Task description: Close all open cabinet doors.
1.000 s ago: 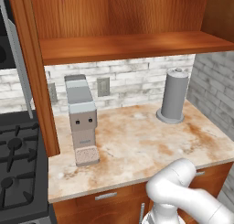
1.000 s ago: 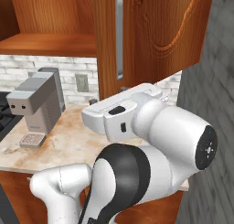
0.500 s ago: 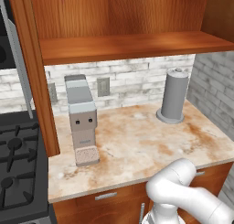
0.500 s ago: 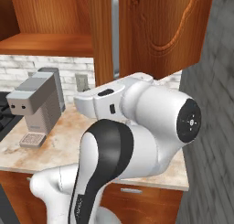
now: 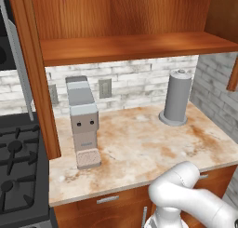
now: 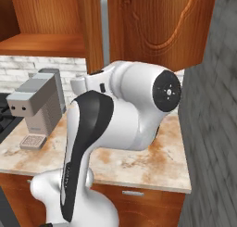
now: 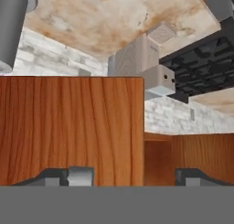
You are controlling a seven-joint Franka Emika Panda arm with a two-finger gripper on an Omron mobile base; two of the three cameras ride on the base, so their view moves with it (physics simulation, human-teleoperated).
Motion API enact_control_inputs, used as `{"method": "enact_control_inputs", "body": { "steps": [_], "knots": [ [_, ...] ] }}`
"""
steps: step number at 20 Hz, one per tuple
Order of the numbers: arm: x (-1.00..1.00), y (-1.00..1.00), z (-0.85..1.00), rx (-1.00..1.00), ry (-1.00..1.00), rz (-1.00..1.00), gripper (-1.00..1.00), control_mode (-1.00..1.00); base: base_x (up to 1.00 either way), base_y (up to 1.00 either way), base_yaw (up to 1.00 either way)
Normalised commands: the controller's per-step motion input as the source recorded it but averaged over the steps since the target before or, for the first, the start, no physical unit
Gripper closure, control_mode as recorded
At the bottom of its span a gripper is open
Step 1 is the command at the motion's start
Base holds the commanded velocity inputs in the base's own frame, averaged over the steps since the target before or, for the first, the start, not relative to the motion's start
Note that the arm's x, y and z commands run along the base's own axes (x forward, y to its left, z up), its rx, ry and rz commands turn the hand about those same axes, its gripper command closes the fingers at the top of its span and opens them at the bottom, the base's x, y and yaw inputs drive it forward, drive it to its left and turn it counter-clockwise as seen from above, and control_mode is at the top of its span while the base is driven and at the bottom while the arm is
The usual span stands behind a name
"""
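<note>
Gripper (image 7: 125,175) upside down at the open cabinet door (image 7: 71,127), jaws spread wide, nothing between them; coffee machine (image 7: 146,70) beyond the door.

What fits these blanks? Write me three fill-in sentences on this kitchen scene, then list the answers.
1. The coffee machine stands on the marble ____.
2. The grey cylinder stands to the ____ of the coffee machine in the left base view.
3. The cabinet door with the carved panel is swung ____.

Missing words: counter; right; open
</note>
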Motion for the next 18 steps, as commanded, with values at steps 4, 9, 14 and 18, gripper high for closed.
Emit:
{"method": "enact_control_inputs", "body": {
  "steps": [4,9,14,18],
  "knots": [
    [0.67,0.02,-0.21,-0.20,-0.13,0.00,-1.00,-1.00,0.00,0.00,0.00],
    [0.75,0.07,-0.39,-0.21,-0.10,0.00,-1.00,-1.00,0.00,0.00,0.00],
    [0.82,0.02,-0.45,-0.17,-0.07,0.00,-1.00,-1.00,0.00,0.00,0.00],
    [0.96,0.00,-0.39,-0.14,-0.06,0.00,-1.00,-1.00,0.00,0.00,0.00]
  ]
}}
